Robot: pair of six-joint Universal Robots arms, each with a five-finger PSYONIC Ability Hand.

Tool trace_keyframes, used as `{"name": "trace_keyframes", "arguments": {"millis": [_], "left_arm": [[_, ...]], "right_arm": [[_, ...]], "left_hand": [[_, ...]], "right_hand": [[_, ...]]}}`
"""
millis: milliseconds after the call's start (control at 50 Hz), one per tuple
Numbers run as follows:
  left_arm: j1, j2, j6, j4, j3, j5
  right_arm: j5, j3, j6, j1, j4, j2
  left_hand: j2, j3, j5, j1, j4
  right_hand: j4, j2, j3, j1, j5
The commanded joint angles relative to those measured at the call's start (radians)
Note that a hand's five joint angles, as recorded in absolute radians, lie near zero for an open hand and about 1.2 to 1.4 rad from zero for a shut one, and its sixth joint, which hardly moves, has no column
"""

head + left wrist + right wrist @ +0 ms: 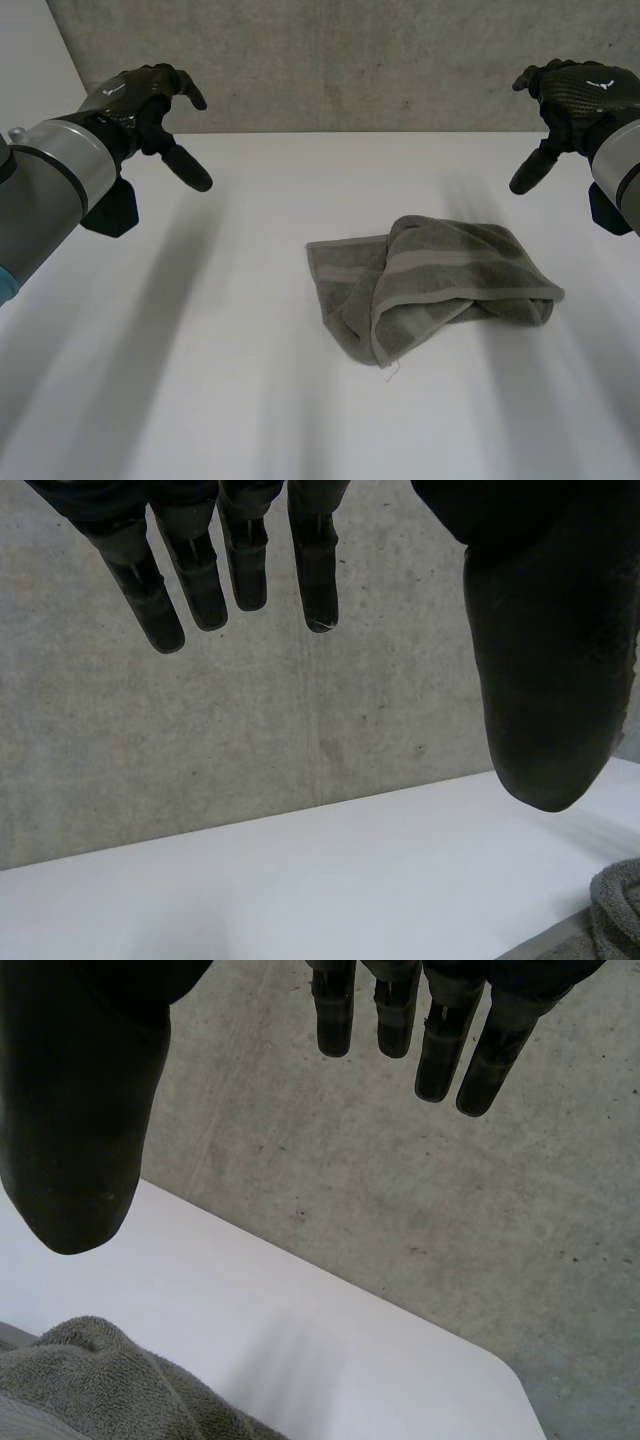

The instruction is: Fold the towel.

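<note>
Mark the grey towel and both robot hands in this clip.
crumpled grey terry towel (440,285), head view, middle of its bunched top layer.
black left hand (135,95), head view, back of the hand.
black right hand (580,88), head view, back of the hand.

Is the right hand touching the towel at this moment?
Apart. The head view shows the right hand held up and open, with bare white table between it and the crumpled towel.

towel (90,1385) cropped in wrist views, underlayers hidden
</note>
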Motion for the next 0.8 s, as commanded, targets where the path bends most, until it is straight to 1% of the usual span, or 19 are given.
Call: {"name": "trace_keyframes", "arguments": {"millis": [20, 160, 200, 220, 240, 260, 300, 320, 360, 380, 400, 460, 600, 660, 700, 720, 760, 780, 800], "left_arm": [[0.000, 0.001, 0.005, 0.001, -0.003, 0.000], [-0.001, -0.002, 0.010, 0.008, -0.020, 0.001], [-0.001, -0.007, 0.012, 0.013, -0.029, 0.003], [-0.001, -0.019, 0.012, 0.016, -0.038, 0.012], [-0.003, -0.034, 0.012, 0.027, -0.043, 0.026], [-0.003, -0.034, 0.012, 0.027, -0.043, 0.026], [-0.020, -0.083, 0.012, 0.053, -0.048, 0.073], [-0.020, -0.084, 0.012, 0.053, -0.048, 0.074], [-0.040, -0.116, 0.013, 0.067, -0.052, 0.101], [-0.056, -0.148, 0.013, 0.082, -0.057, 0.124], [-0.070, -0.183, 0.018, 0.099, -0.060, 0.145], [-0.089, -0.255, 0.048, 0.129, -0.077, 0.172], [-0.144, -0.372, 0.140, 0.206, -0.111, 0.178], [-0.165, -0.403, 0.154, 0.249, -0.124, 0.178], [-0.175, -0.413, 0.156, 0.271, -0.130, 0.178], [-0.184, -0.424, 0.157, 0.289, -0.134, 0.179], [-0.193, -0.432, 0.159, 0.301, -0.135, 0.179], [-0.201, -0.438, 0.159, 0.310, -0.135, 0.179], [-0.207, -0.444, 0.159, 0.315, -0.135, 0.179]], "right_arm": [[-0.002, -0.002, 0.001, 0.000, 0.001, -0.005], [-0.026, -0.002, -0.037, 0.009, 0.006, -0.009], [-0.055, 0.020, -0.161, 0.012, 0.012, -0.011], [-0.055, 0.020, -0.161, 0.012, 0.012, -0.011], [-0.078, 0.038, -0.256, 0.018, 0.018, -0.005], [-0.078, 0.038, -0.256, 0.018, 0.018, -0.005], [-0.126, 0.107, -0.452, 0.060, 0.027, 0.001], [-0.126, 0.107, -0.453, 0.060, 0.027, 0.001], [-0.164, 0.170, -0.598, 0.150, 0.015, 0.030], [-0.164, 0.170, -0.599, 0.150, 0.015, 0.031], [-0.173, 0.190, -0.649, 0.188, 0.004, 0.058], [-0.175, 0.215, -0.681, 0.234, -0.040, 0.113], [-0.175, 0.258, -0.680, 0.284, -0.181, 0.221], [-0.171, 0.271, -0.681, 0.304, -0.255, 0.273], [-0.158, 0.276, -0.681, 0.308, -0.310, 0.317], [-0.158, 0.276, -0.681, 0.308, -0.310, 0.317], [-0.143, 0.275, -0.681, 0.308, -0.331, 0.339], [-0.143, 0.275, -0.681, 0.308, -0.332, 0.339], [-0.138, 0.272, -0.680, 0.308, -0.335, 0.340]], "left_hand": [[-0.068, -0.075, -0.031, -0.167, -0.155], [-0.066, -0.072, -0.028, -0.164, -0.153], [-0.066, -0.072, -0.028, -0.164, -0.153], [-0.066, -0.072, -0.028, -0.164, -0.153], [-0.066, -0.072, -0.028, -0.164, -0.153], [-0.066, -0.072, -0.028, -0.164, -0.153], [-0.066, -0.072, -0.028, -0.164, -0.153], [-0.066, -0.072, -0.028, -0.164, -0.153], [-0.066, -0.072, -0.028, -0.164, -0.153], [-0.066, -0.072, -0.028, -0.164, -0.153], [-0.066, -0.072, -0.028, -0.164, -0.153], [-0.066, -0.072, -0.028, -0.164, -0.153], [-0.066, -0.072, -0.028, -0.164, -0.153], [-0.066, -0.072, -0.028, -0.164, -0.153], [-0.066, -0.072, -0.028, -0.164, -0.153], [-0.063, -0.069, -0.025, -0.161, -0.150], [-0.060, -0.067, -0.022, -0.158, -0.147], [-0.060, -0.067, -0.022, -0.158, -0.147], [-0.057, -0.064, -0.019, -0.155, -0.144]], "right_hand": [[-0.084, -0.070, -0.076, -0.063, -0.060], [-0.084, -0.070, -0.076, -0.063, -0.060], [-0.084, -0.070, -0.076, -0.063, -0.060], [-0.084, -0.070, -0.076, -0.063, -0.060], [-0.084, -0.070, -0.076, -0.063, -0.060], [-0.084, -0.070, -0.076, -0.063, -0.060], [-0.084, -0.070, -0.076, -0.063, -0.060], [-0.084, -0.070, -0.076, -0.063, -0.060], [-0.084, -0.070, -0.076, -0.063, -0.060], [-0.084, -0.070, -0.076, -0.063, -0.060], [-0.084, -0.070, -0.076, -0.063, -0.060], [-0.084, -0.070, -0.076, -0.063, -0.060], [-0.054, -0.039, -0.045, -0.033, -0.029], [0.058, 0.073, 0.067, 0.079, 0.083], [0.219, 0.233, 0.227, 0.239, 0.243], [0.219, 0.234, 0.228, 0.240, 0.244], [0.485, 0.500, 0.494, 0.506, 0.510], [0.487, 0.501, 0.495, 0.508, 0.511], [0.655, 0.670, 0.664, 0.676, 0.680]]}}
